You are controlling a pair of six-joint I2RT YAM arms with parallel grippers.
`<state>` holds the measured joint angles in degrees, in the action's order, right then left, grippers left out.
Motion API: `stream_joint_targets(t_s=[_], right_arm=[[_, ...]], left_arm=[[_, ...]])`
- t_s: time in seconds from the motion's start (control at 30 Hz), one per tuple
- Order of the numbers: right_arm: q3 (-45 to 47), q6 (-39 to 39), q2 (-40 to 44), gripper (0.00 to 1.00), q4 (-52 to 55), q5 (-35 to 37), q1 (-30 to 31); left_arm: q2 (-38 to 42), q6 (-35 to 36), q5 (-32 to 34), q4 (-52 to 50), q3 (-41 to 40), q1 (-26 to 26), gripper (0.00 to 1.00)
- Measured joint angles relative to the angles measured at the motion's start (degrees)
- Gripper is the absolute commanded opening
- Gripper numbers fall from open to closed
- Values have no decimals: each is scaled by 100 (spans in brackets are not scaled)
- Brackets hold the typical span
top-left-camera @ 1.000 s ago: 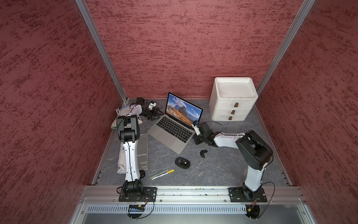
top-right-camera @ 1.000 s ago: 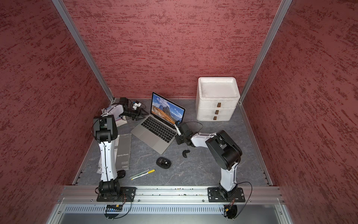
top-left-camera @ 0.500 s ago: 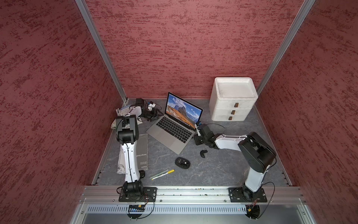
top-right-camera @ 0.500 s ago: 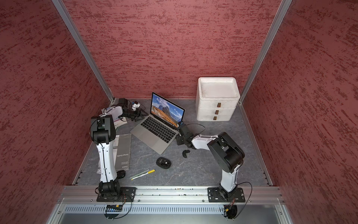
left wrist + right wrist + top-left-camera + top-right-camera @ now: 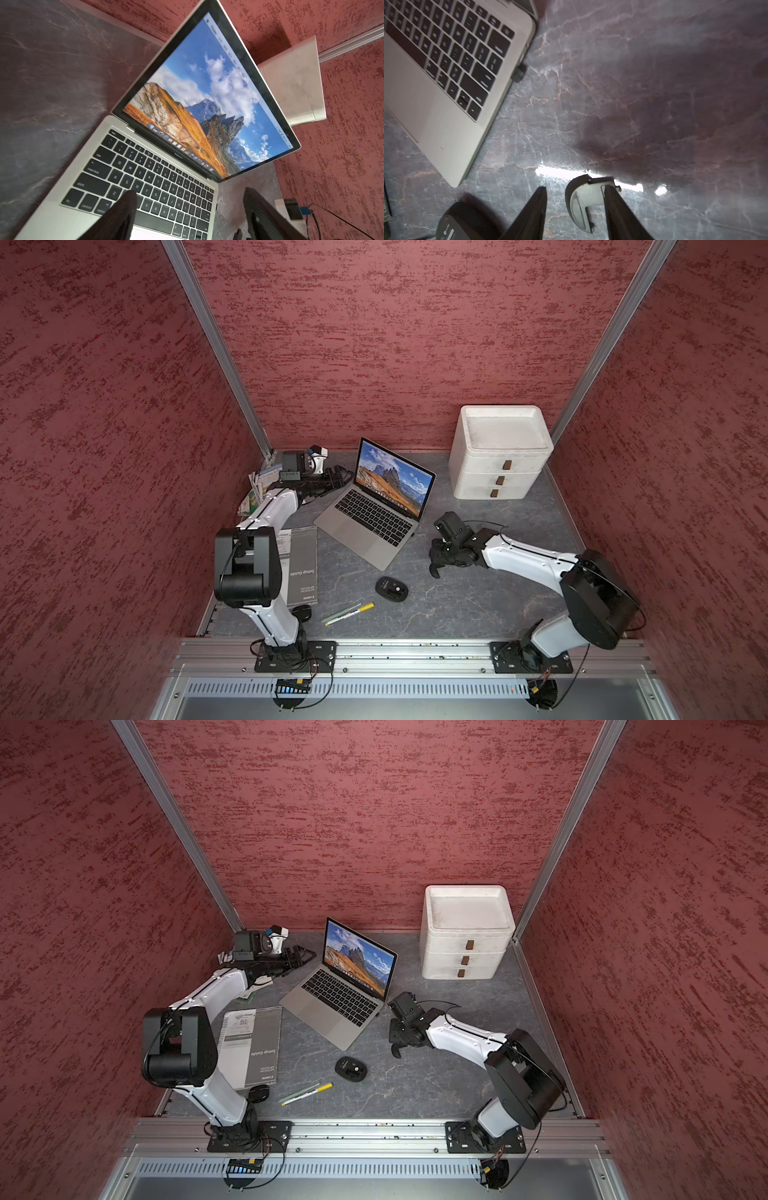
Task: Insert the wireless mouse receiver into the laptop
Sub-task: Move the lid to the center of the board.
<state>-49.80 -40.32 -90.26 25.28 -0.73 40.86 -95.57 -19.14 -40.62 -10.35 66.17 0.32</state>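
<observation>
Both grippers are seen spread, with nothing pinched: the left gripper (image 5: 189,191) is held just off the left rear corner of the laptop (image 5: 365,526), and the right gripper (image 5: 575,188) near the laptop's right edge, over a grey cover piece (image 5: 579,199). The receiver (image 5: 519,72) is seen as a short black stub standing out of that right edge, so insertion is judged done, though how deep it is seated cannot be told. Trouble would be expected from a careless retreat: the stub could be clipped by the right gripper and levered loose or bent, or the laptop shoved by the left gripper and the port strained.
</observation>
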Motion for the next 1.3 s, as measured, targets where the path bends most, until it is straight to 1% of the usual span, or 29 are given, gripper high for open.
stream_joint_targets(t_s=[0.1,0.23,0.37,0.5,0.57,0.67,0.83,0.93,1.17,1.3], right_arm=[[-85,17,-313,50,125,-9,166],[-203,4,-350,50,245,-2,348],[-199,-42,-271,52,654,116,503],[-195,-79,70,55,944,240,678],[-195,-72,153,55,940,243,754],[-192,13,28,54,890,245,796],[-192,240,-363,50,717,245,800],[-245,400,-450,47,621,262,807],[-328,708,-575,28,518,365,807],[-258,883,-546,22,343,339,807]], left_arm=[[210,-151,39,85,-490,-291,87],[332,-256,66,52,-804,-468,87],[459,-304,90,-39,-861,-603,88],[588,-308,92,-114,-861,-772,88],[612,-308,92,-162,-861,-824,88],[616,-306,92,-210,-861,-857,88],[623,-299,109,-315,-861,-887,88],[654,-291,114,-402,-861,-920,88],[809,-245,116,-592,-861,-986,88],[833,-221,79,-728,-861,-1049,88]])
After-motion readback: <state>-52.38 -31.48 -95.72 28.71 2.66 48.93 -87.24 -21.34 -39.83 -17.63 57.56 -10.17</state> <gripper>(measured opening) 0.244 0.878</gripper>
